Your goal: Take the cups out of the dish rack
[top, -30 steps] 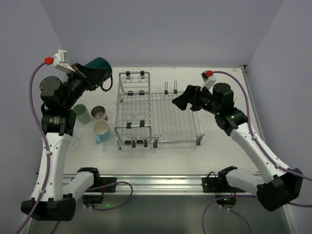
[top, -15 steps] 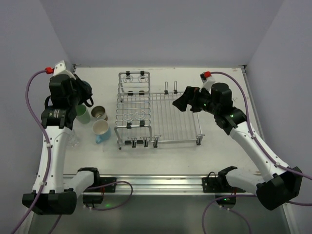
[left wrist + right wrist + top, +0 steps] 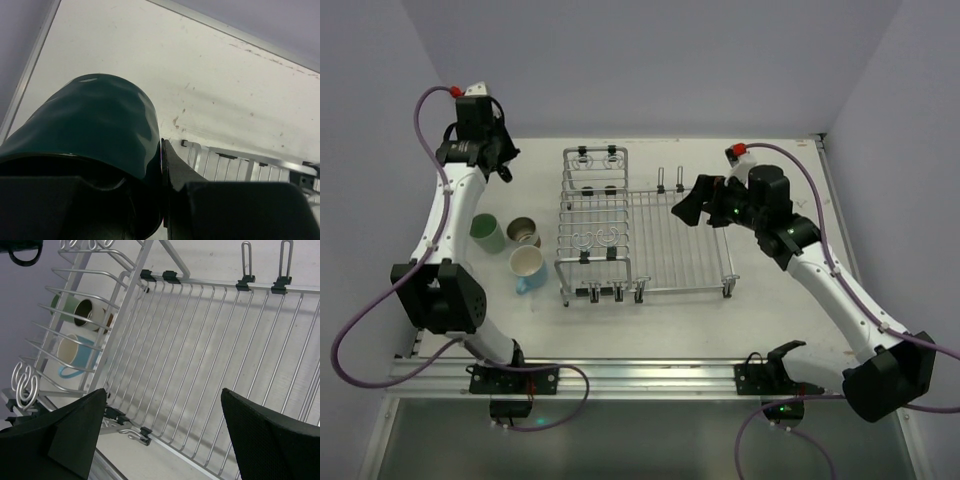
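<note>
teal cup [image 3: 100, 125] jammed right up against my left wrist cam, kinda blurry, near end cut off at the bottom edge, from above it's lost behind my left gripper [image 3: 490, 160], rack [image 3: 210, 285] runs off my right cam's edges

Lab test cell: bare violet walls [image 3: 650, 60], white table [image 3: 790, 310], aluminium mounting rail [image 3: 640, 372].

The dark teal glazed cup [image 3: 100, 115] in the left hand [image 3: 150, 200] is glossy and smooth. Beyond that hand the white desk [image 3: 225, 80] is matt, scuffed, speckled. The black fingers [image 3: 270, 440] of the right hand [image 3: 162, 400] look matt and grainy; below them the silver wire dish rack [image 3: 200, 340] is bright polished metal.
</note>
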Available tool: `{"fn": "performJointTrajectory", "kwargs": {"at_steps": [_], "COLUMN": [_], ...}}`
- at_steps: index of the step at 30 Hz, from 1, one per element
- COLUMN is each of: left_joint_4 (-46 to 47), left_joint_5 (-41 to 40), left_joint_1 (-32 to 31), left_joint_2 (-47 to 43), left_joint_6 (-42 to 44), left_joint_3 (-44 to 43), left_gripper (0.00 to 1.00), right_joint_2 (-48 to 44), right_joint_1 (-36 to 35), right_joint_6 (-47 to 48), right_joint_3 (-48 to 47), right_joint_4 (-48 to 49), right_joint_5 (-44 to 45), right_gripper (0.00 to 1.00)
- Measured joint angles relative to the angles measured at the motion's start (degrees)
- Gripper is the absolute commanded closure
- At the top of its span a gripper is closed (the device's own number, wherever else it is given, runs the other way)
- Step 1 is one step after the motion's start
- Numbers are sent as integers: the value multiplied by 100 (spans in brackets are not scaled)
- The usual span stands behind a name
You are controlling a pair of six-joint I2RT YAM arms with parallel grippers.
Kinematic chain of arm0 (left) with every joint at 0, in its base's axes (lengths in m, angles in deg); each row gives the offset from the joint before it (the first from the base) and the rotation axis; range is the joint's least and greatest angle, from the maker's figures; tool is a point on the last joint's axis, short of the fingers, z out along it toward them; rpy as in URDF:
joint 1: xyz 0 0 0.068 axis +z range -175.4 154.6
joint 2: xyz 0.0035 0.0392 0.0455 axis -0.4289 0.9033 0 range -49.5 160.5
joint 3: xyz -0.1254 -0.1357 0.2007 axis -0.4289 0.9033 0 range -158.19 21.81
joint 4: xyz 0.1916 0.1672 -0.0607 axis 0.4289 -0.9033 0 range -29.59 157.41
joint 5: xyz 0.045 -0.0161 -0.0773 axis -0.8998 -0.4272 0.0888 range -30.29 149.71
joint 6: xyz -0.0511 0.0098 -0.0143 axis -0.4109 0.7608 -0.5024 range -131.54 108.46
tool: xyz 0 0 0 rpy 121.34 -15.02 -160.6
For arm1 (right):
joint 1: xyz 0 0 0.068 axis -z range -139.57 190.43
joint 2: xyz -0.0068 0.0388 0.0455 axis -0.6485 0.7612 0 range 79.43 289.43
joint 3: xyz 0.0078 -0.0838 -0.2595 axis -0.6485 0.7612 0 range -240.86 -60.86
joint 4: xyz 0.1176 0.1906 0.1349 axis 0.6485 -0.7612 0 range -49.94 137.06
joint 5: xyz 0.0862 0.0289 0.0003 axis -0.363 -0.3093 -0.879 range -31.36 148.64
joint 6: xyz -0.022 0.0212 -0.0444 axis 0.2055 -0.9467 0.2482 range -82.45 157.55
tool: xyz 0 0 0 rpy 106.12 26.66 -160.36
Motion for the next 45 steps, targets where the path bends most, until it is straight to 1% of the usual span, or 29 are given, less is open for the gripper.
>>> {"fn": "performJointTrajectory", "kwargs": {"at_steps": [5, 10, 16, 24, 30, 34, 45], "left_joint_4": [68, 219, 348, 168, -278, -520, -1027], "left_joint_5": [-35, -87, -201, -402, -507, -557, -557], "left_joint_1": [0, -7, -28, -184, -214, -212, -212], "left_joint_2": [704, 1519, 2260, 3180, 3823, 4087, 4415], "left_joint_6": [48, 133, 175, 175, 170, 168, 120], "left_joint_3": [-262, -715, -863, -1517, -2175, -2350, -2702], "left_gripper": [100, 100, 100, 100, 100, 100, 100], "right_joint_2": [240, 372, 372, 372, 372, 372, 369], "right_joint_1": [0, 0, 0, 0, 0, 0, 0], "right_joint_6": [66, 153, 280, 411, 457, 474, 474], "right_joint_3": [-33, -76, -260, -323, -323, -323, -323], "right_joint_4": [-7, -114, -208, -365, -442, -479, -479], "right_joint_5": [0, 24, 170, 448, 509, 555, 555], "right_gripper": [1, 1, 1, 1, 1, 1, 1]}}
